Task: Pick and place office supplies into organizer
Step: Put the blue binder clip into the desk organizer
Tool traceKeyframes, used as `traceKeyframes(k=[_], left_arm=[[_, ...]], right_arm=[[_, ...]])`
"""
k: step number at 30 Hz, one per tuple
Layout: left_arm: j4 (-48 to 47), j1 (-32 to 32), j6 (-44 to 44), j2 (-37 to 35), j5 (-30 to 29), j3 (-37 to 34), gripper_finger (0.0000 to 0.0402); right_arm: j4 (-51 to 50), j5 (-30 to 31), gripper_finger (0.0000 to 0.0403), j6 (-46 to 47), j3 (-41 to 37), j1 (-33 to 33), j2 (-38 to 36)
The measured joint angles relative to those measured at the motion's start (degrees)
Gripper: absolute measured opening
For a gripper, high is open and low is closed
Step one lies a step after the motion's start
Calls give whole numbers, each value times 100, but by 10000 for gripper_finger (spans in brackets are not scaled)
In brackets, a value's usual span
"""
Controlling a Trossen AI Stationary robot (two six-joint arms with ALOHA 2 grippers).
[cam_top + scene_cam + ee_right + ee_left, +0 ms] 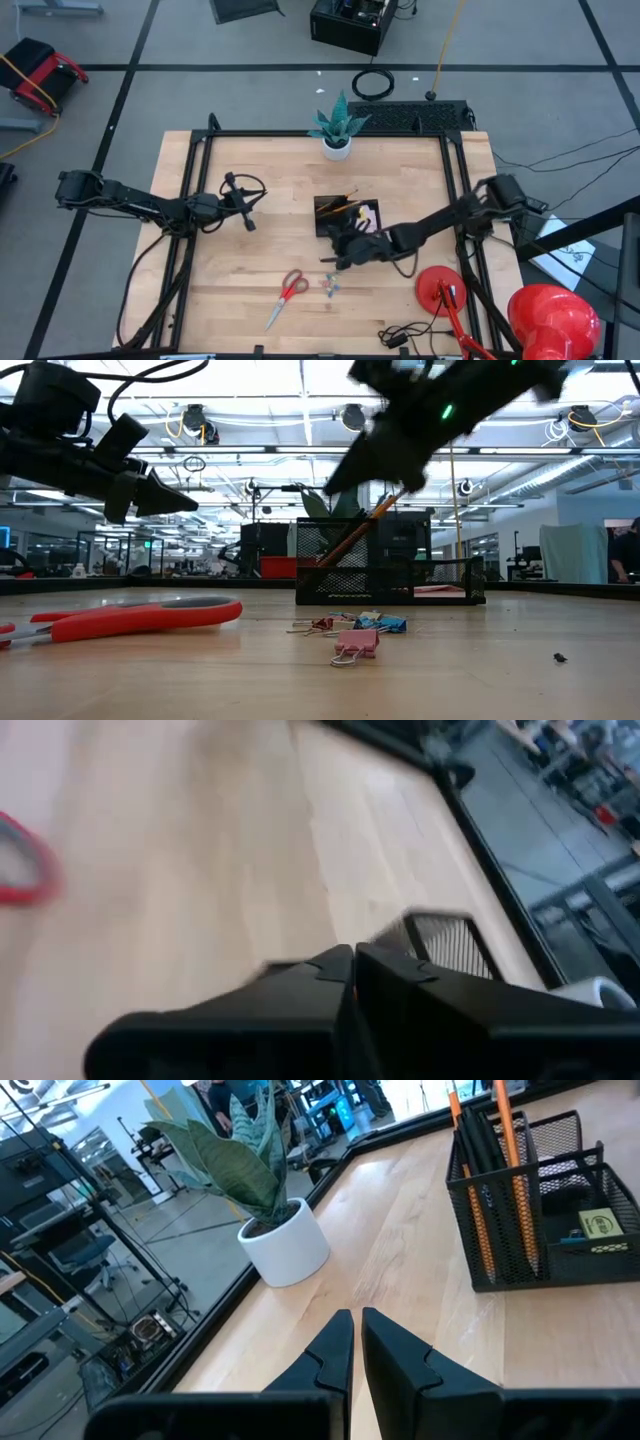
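Note:
The black mesh organizer (340,212) (390,565) (530,1210) stands at the table's middle. An orange pencil (358,532) (512,1150) and black pens lean in it, and a pink pad (370,215) lies in its right part. My right gripper (337,260) (354,952) hovers shut just in front of the organizer, above the table, with nothing seen between its fingers. The red-handled scissors (288,293) (130,618) and a cluster of small clips (331,285) (355,632) lie flat near the front edge. My left gripper (247,212) (356,1315) waits shut at the left, raised and pointing toward the organizer.
A white plant pot (337,148) (285,1245) stands at the far edge behind the organizer. A red lamp (550,315) with its round base (440,288) and a black cable (405,335) sit at the front right corner. Bare wood lies between the left gripper and the organizer.

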Motion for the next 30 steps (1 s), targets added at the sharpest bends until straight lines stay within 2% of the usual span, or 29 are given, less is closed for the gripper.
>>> traceKeyframes(k=[2,7,10,14,19,23,30], left_arm=[[1,-2,1,-1,1,0,31],[0,-2,-93,-1,2,0,31],[2,-2,-107,0,2,0,31],[2,-2,-116,0,2,0,31],[-5,-2,-137,0,4,0,31],[-58,-2,-142,-2,6,0,31],[-174,-2,-182,0,7,-2,31]], right_arm=[[-149,-350,12,9,0,138,-242],[-507,-2096,6,395,0,334,-513],[-406,-2561,5,875,-28,404,-373],[-307,-3136,11,935,-221,509,13],[-267,-3591,25,926,-281,586,339],[-163,-3602,40,1080,-286,583,383],[98,-4020,87,1145,-286,582,384]])
